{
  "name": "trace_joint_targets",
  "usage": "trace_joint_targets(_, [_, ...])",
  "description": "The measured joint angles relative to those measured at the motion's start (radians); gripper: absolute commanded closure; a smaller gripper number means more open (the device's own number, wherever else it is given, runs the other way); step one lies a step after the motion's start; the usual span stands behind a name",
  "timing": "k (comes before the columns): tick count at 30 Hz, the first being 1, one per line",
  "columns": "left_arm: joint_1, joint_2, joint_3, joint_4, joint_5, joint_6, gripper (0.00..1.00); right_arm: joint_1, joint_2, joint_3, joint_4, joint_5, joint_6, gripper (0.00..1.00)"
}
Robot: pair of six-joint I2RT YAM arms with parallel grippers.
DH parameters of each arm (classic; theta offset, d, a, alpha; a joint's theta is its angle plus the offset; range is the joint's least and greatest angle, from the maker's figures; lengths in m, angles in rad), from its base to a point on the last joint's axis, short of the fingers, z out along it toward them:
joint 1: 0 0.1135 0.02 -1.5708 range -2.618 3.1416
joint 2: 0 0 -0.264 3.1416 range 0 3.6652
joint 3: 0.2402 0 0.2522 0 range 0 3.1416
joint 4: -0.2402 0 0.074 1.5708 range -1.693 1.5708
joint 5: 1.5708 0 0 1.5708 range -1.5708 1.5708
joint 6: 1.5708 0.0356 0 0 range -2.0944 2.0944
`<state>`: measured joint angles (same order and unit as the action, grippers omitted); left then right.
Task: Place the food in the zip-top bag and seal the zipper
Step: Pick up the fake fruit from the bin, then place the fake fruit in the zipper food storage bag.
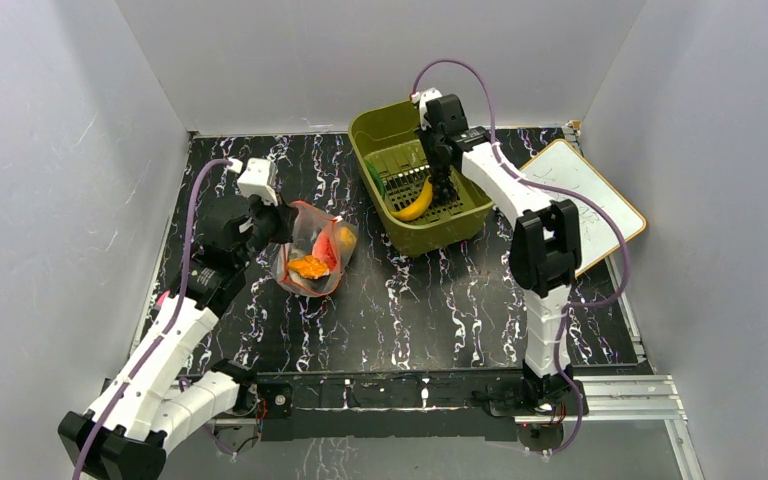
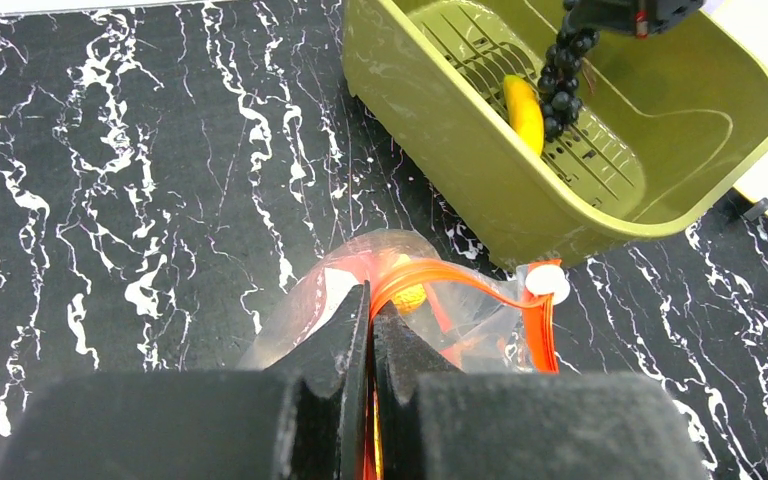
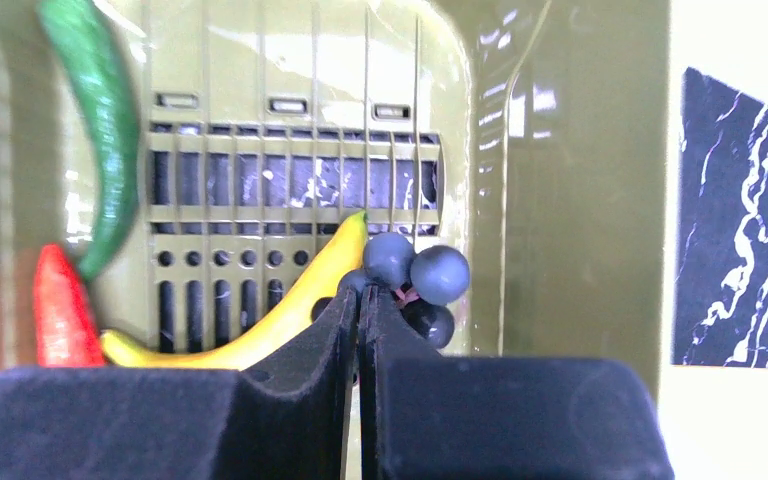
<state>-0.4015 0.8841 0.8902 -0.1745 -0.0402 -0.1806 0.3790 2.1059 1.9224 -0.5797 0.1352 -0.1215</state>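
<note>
Zip-top bag [image 1: 312, 258] is lying on the black marbled table [image 1: 410, 310] just left of the olive-green basket [image 1: 375, 125] in the top view, with orange and red pieces showing inside it. The left gripper [image 1: 282, 224] is pinching its far-left edge, probably to prop the mouth up and open toward the basket. The right gripper [image 1: 442, 190] is reaching down into the basket beside the banana [image 1: 415, 204], whose long axis is running from near left to far right. In the left wrist view the fingers are pressing together on the red-orange zipper [image 2: 460, 274], which is looping away to the right to a white slider, so the mouth is gaping rather than sealed. The grape bunch [image 2: 560, 80] is hanging lengthwise straight down from the other arm above the banana. In the right wrist view the jaws are standing closed on the bunch's stem end, grapes just beyond the tips, while a red chili [image 3: 60, 310] and a green chili [image 3: 100, 140] are lying lengthwise along the basket's left wall.
</note>
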Motion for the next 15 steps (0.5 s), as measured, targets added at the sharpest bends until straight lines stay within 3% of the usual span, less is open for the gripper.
trace_joint_targets(15, [0.000,0.107,0.033,0.011,-0.011,-0.109,1.00,0.135,-0.297,-0.137,0.090,-0.037,0.066,1.00])
